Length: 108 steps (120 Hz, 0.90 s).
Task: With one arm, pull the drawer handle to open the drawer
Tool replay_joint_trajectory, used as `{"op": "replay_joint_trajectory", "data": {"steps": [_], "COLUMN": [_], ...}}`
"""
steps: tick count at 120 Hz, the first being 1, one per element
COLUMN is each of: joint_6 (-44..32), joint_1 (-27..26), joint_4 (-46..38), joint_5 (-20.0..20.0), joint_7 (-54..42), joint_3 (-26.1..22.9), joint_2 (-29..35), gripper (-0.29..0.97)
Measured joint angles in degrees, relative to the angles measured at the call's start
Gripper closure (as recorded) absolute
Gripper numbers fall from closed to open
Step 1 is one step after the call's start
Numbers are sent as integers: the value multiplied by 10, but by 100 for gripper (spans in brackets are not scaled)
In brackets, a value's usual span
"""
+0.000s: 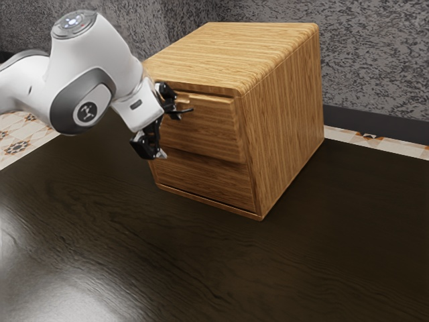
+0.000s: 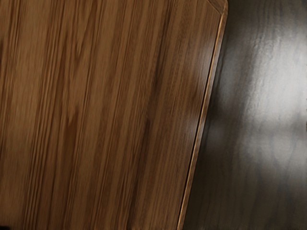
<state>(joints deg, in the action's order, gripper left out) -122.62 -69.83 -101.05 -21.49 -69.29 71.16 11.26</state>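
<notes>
A wooden cabinet (image 1: 281,100) with two drawers stands on the dark table (image 1: 214,268). The upper drawer (image 1: 204,127) sticks out a little from the cabinet's front, while the lower drawer (image 1: 208,178) sits flush. A thin dark part of my gripper shows in front of the upper drawer's left end in the exterior view. My gripper (image 1: 173,102) comes in from the exterior view's left, and its black fingers stand wide apart at that end of the drawer. In the wrist view a wooden drawer front (image 2: 105,115) lies close under my hand, with its edge against the dark table (image 2: 259,120).
A grey rough wall (image 1: 375,54) rises behind the cabinet. A patterned tile strip (image 1: 375,142) runs along the table's far edge. Wide open tabletop lies in front of the cabinet and to its right in the exterior view.
</notes>
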Motion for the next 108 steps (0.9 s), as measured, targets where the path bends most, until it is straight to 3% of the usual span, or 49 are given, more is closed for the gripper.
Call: {"op": "replay_joint_trajectory", "data": {"steps": [27, 38, 46, 57, 62, 82, 94, 103, 108], "joint_6": [-1, -2, -1, -1, -1, -4, -5, -4, -3], "joint_1": [154, 189, 238, 279, 292, 306, 334, 364, 378], "joint_4": [-41, -59, -72, -89, -96, -114, -127, -139, -144], "joint_5": [-4, -4, -1, -3, -4, -7, -7, -1, 3], "joint_7": [5, 7, 7, 8, 9, 12, 14, 15, 15], "joint_3": [-150, -186, -233, -271, -284, -296, -323, -350, -363], "joint_2": [30, 45, 58, 74, 79, 92, 104, 113, 118], "gripper": [19, 16, 28, 35, 38, 24, 37, 34, 39]}}
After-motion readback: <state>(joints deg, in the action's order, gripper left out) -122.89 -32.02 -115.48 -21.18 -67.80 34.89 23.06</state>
